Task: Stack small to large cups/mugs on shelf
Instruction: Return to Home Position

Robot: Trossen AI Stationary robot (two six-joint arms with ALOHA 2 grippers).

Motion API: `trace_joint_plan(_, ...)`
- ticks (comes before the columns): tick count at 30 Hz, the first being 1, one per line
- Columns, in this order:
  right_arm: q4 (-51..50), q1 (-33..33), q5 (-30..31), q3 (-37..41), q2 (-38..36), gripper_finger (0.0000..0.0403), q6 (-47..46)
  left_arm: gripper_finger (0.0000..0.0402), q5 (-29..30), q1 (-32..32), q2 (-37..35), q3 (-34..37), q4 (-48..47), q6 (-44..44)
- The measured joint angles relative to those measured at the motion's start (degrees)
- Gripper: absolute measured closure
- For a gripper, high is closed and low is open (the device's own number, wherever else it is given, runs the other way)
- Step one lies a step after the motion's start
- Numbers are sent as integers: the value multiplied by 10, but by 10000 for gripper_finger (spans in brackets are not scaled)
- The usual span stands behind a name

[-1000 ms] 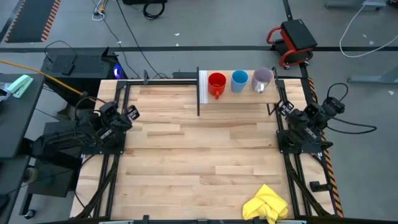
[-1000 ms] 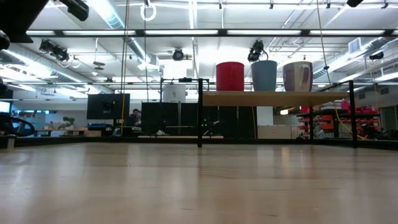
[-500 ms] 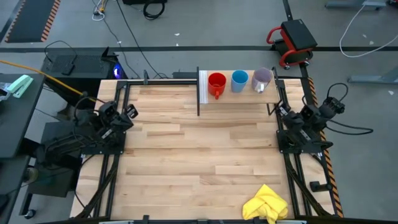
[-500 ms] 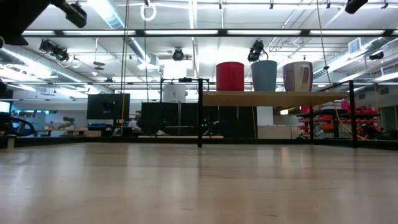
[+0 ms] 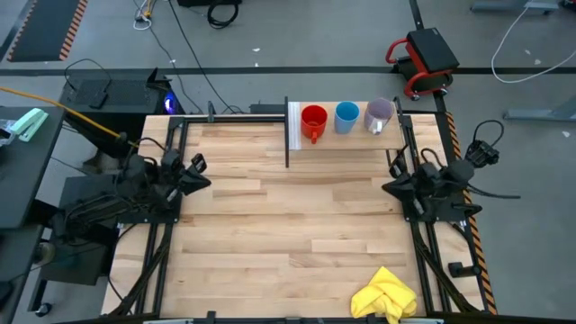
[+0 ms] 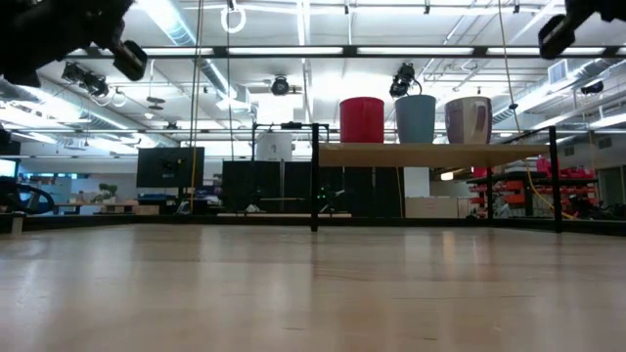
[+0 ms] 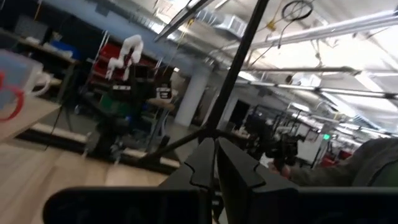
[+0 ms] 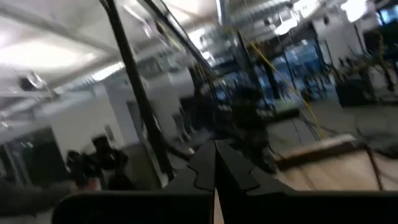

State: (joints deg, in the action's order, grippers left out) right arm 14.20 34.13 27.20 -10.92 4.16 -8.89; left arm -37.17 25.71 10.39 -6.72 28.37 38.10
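Observation:
Three cups stand side by side on the shelf (image 5: 346, 141) at the table's far edge: a red mug (image 5: 313, 120) with its handle toward the near side, a light-blue cup (image 5: 346, 117) and a translucent purple-grey cup (image 5: 379, 114). In the low view they stand upright on the raised board (image 6: 430, 154): red mug (image 6: 362, 119), blue cup (image 6: 416, 118), purple-grey cup (image 6: 469, 119). My left gripper (image 5: 200, 171) sits shut at the table's left edge and holds nothing. My right gripper (image 5: 394, 183) sits shut at the right edge, also with nothing in it. Both are far from the cups.
A crumpled yellow cloth (image 5: 385, 295) lies at the table's near right corner. A black upright post (image 5: 287, 135) stands beside the shelf's white end panel (image 5: 294, 128). Bare plank tabletop (image 5: 288, 216) lies between the arms. A person's shoulder (image 7: 373, 165) shows beyond the table.
Both grippers have tipped down from a steep upward slant to nearer level, sinking a little. Their tips have swung in toward the table's middle. The cups have stayed where they were.

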Motion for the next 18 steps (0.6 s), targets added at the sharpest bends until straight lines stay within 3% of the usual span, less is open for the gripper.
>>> trace_joint_plan(11,-97,0,18,0,0,392,23,368,0,0,1,0,-152,-33)
trace_joint_plan(18,-184,0,37,0,0,392,25,377,0,0,1,0,-186,-34)
